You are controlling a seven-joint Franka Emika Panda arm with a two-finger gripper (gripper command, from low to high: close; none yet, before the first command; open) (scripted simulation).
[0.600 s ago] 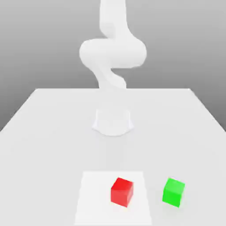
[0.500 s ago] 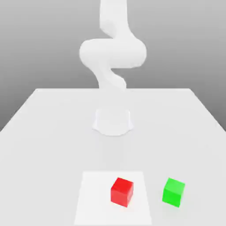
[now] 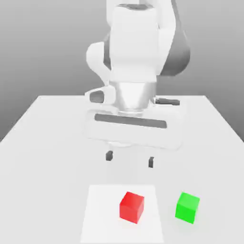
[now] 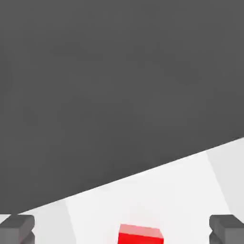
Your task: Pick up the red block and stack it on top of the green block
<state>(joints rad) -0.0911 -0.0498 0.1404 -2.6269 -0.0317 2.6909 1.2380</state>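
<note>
The red block (image 3: 131, 207) sits on a white square patch (image 3: 102, 214) near the table's front edge. To the exterior view's right of it stands the green block (image 3: 187, 207), apart from it. My gripper (image 3: 130, 159) hangs open above the table, behind the red block and higher than it, with nothing between its fingers. In the hand view the red block (image 4: 140, 234) lies between the two dark fingertips (image 4: 16, 228), a wide gap on each side.
The white table (image 3: 52, 143) stretches back to the arm's round base. The arm's large white body rises over the table's middle. Dark floor shows beyond the table edge in the hand view.
The hand and gripper have come into the exterior view, now hanging over the table behind the red block. Both blocks are where they were.
</note>
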